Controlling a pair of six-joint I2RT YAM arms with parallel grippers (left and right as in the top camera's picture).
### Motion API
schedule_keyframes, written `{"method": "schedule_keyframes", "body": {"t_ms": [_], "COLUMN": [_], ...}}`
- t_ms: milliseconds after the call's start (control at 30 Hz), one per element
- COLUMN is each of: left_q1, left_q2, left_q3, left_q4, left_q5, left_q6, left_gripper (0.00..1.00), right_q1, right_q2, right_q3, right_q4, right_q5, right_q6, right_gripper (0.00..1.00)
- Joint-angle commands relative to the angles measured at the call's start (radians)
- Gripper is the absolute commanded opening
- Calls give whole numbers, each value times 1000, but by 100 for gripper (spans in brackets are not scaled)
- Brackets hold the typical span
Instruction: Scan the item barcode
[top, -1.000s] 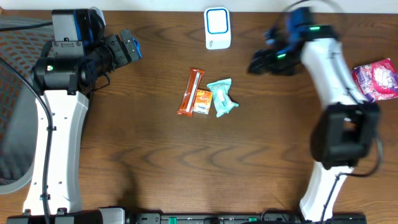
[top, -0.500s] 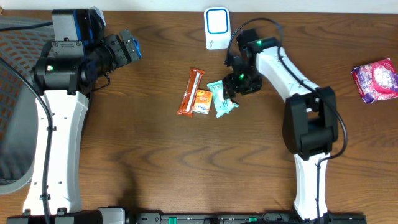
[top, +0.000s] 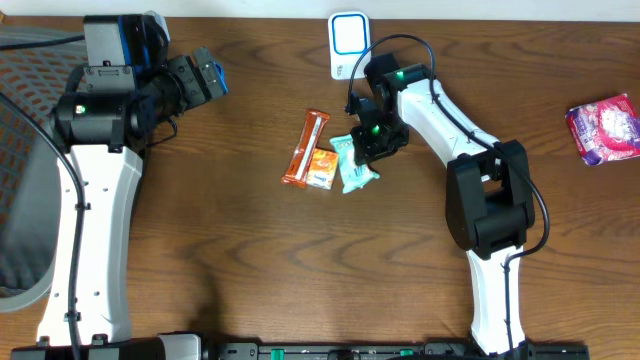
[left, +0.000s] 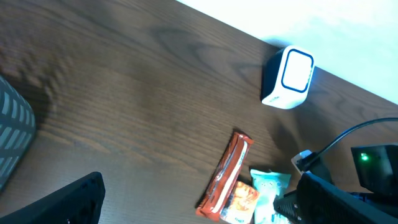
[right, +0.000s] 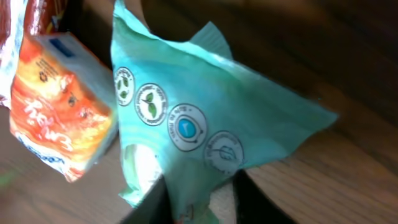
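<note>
Right end effector (top: 372, 140) was down on the teal packet (right: 186, 124). Going by the wrist cam, its fingers (right: 146, 211) were closing on the packet's near end, jaws drawn in close but the wrapper not yet squeezed between them. The packet hadn't left the worktop (top: 250, 250) yet.

So I'd call this early days: item not yet grabbed, nothing scanned. The scanner (top: 349, 45) sat just beyond that end effector, near but not touching, and the packet wasn't facing it. Still to do: grab, lift, carry it over and show the barcode, which I couldn't spot on the visible side. An orange packet (top: 322, 165) lay right beside the teal one, on the end effector's left.

Left end effector (top: 205, 75) hung wide open with nothing in it, well away from all this.
</note>
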Motion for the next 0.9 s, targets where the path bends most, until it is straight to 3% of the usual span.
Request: {"method": "schedule_keyframes", "body": {"t_ms": [0,333,433,467,667,800,867], "left_q1": [3,3,3,3,3,3,3], "left_q2": [5,5,5,5,5,5,5], "left_q3": [-3,-3,-3,-3,-3,-3,-3], "left_q4": [0,0,0,0,0,0,0], "left_q5": [-3,-3,-3,-3,-3,-3,-3], "left_q6": [9,9,9,9,9,9,9], "left_gripper": [98,98,98,98,98,98,98], "right_q1": [21,24,18,8,-55,-92,-103], "right_q2": [20,20,20,20,19,19,19], "right_q3": [-5,-17,-16,-12,55,144,175], "right_q4": [-3,-57,-89,-101,-166,-257,-295], "right_q5": [-47,-47,-40,-40,-40,-95,-139], "right_q6": [-14,13,12,12,15,22,1], "right_gripper": [33,38,47,54,61,82,87]}}
